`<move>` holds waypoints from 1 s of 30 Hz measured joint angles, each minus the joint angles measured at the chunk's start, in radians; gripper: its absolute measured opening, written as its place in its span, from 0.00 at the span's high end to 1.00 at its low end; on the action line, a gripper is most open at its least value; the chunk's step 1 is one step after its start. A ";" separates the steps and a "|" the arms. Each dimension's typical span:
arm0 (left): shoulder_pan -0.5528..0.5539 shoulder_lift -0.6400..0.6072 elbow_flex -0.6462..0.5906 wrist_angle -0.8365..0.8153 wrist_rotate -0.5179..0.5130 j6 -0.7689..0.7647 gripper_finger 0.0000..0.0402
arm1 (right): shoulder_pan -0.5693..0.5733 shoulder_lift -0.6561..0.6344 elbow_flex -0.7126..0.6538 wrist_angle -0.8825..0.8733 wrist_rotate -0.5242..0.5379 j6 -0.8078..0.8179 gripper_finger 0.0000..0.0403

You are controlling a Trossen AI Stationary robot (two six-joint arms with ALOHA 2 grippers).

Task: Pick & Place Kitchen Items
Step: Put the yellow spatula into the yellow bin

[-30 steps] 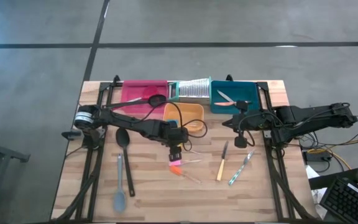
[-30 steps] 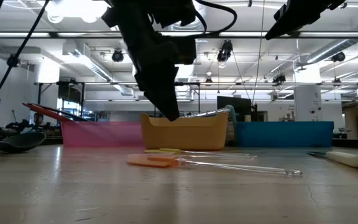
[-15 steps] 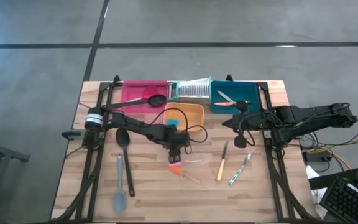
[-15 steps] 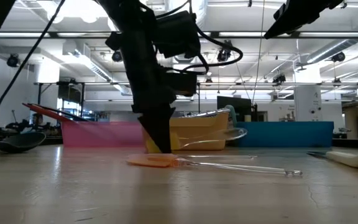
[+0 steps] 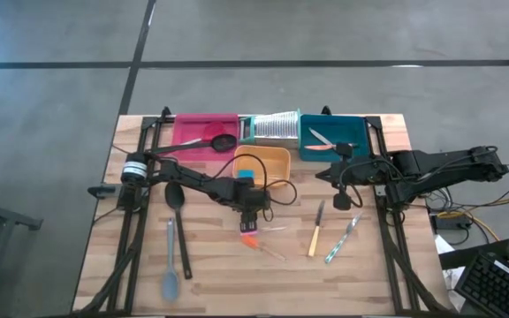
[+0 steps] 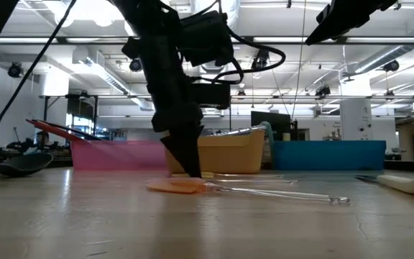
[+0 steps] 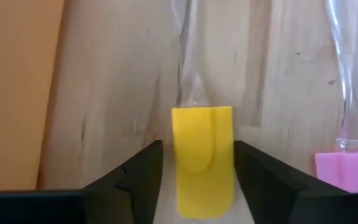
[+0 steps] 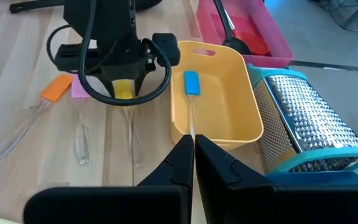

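Two arms in view. Left gripper [image 7: 194, 171] points straight down just beside the orange tray [image 5: 277, 157], fingers apart straddling the yellow spatula [image 7: 202, 155] lying flat on the table. Right gripper [image 8: 192, 155] hovers closed near the tray's other side.

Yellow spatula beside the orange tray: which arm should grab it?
Left. The left gripper already straddles the yellow spatula, fingers open on either side. The right gripper hangs shut, off near the teal tray.
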 joint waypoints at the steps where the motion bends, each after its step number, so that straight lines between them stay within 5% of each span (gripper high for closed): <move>1: 0.000 0.000 -0.001 0.004 0.003 0.011 0.55 | 0.000 0.000 0.000 0.000 0.000 0.000 0.98; 8: 0.003 0.003 -0.003 0.029 0.038 0.055 0.91 | 0.000 0.000 0.000 0.001 0.000 0.000 0.98; 23: -0.025 -0.153 -0.008 -0.034 0.081 0.090 0.92 | 0.000 0.000 0.000 0.001 0.000 0.000 0.98; 30: -0.020 -0.266 -0.007 -0.035 -0.008 0.107 0.92 | 0.000 0.000 0.000 0.002 0.000 0.000 0.98</move>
